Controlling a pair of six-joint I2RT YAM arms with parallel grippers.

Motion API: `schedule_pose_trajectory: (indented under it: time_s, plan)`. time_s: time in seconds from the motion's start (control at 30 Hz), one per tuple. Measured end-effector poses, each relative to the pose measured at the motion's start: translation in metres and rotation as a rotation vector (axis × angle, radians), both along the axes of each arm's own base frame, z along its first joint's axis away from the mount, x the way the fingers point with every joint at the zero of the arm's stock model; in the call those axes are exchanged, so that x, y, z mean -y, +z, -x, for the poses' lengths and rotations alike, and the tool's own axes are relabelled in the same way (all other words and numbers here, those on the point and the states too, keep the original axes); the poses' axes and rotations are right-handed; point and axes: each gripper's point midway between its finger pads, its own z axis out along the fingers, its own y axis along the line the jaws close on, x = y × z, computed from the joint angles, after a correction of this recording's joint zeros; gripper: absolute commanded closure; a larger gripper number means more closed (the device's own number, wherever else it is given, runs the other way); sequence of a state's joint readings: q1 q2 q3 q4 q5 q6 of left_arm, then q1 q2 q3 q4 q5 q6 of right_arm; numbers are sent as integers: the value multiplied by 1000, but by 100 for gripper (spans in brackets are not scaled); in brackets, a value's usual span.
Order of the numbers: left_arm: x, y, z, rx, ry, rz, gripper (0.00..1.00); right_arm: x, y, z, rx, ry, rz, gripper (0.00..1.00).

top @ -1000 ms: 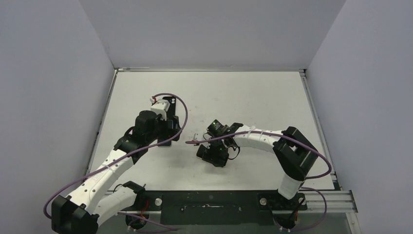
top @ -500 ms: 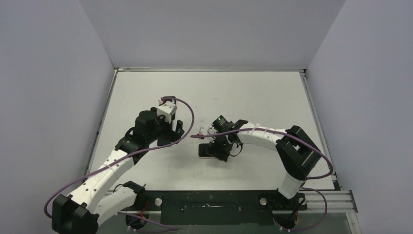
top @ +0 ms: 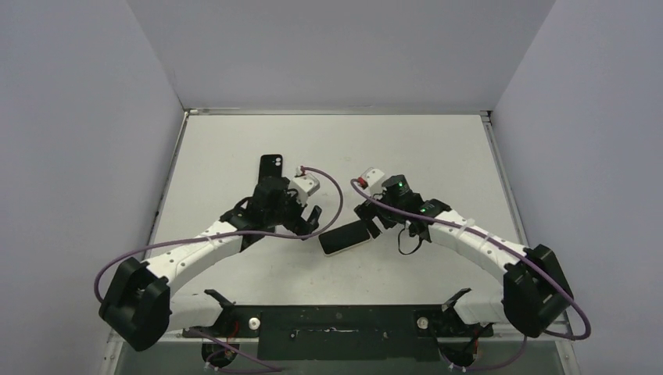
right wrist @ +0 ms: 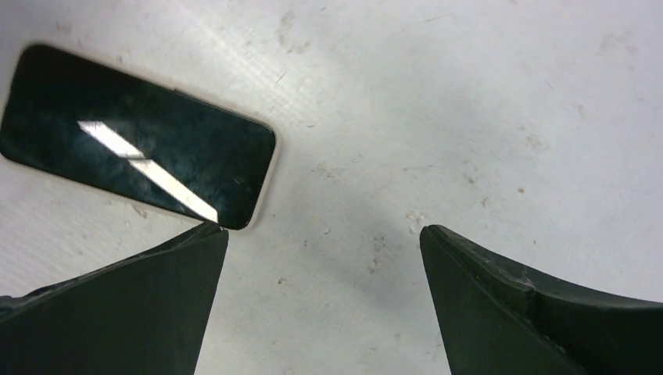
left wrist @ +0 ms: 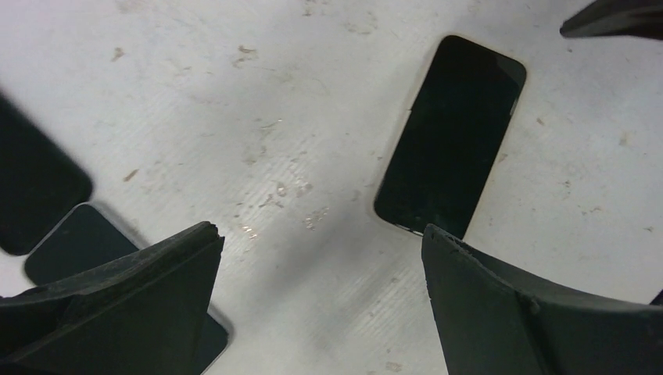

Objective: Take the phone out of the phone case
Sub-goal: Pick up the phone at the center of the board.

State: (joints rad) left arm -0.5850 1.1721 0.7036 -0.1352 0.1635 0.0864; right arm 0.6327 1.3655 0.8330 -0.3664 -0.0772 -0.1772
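The left gripper [top: 309, 219] hung with its jaws spread wide and nothing between them, and the right gripper [top: 374, 222] was just as wide open and just as empty. The phone [top: 344, 237] lay flat on the table [top: 438, 156] between the two, screen up. It looked bare, with a pale edge showing and no case around it. In the left wrist view it sat just beyond the open fingers [left wrist: 117, 312]. In the right wrist view one corner came close to a fingertip [right wrist: 156, 297].

The nearest risk seemed to be that closeness. A finger dropping or swinging sideways could clip the corner, skid the phone across the table, or scrape the glass.

Farther back, the black phone case [top: 271, 165] lay on the table just behind the left wrist, partly hidden by it. If that arm pulled away low, the wrist or its purple cable [top: 332, 187] could catch the case and drag it along.
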Motion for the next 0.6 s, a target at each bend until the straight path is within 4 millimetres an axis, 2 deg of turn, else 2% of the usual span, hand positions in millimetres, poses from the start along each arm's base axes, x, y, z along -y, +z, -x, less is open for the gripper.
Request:
schedule_pose_trajectory:
  time_s: [0.1,0.23,0.47,0.6]
  plan:
    - [24,-16,8,-59,-37,-22,3,10,18,-4,53,-141,-108,0]
    - [51,-33,18,-113,-70,-50,3,34,33,-8,117,-357,-225,0]
    - [83,-61,20,-167,-104,-121,3,74,48,-8,206,-644,-340,0]
    - [101,-77,19,-197,-126,-178,3,93,49,-6,229,-765,-376,0]
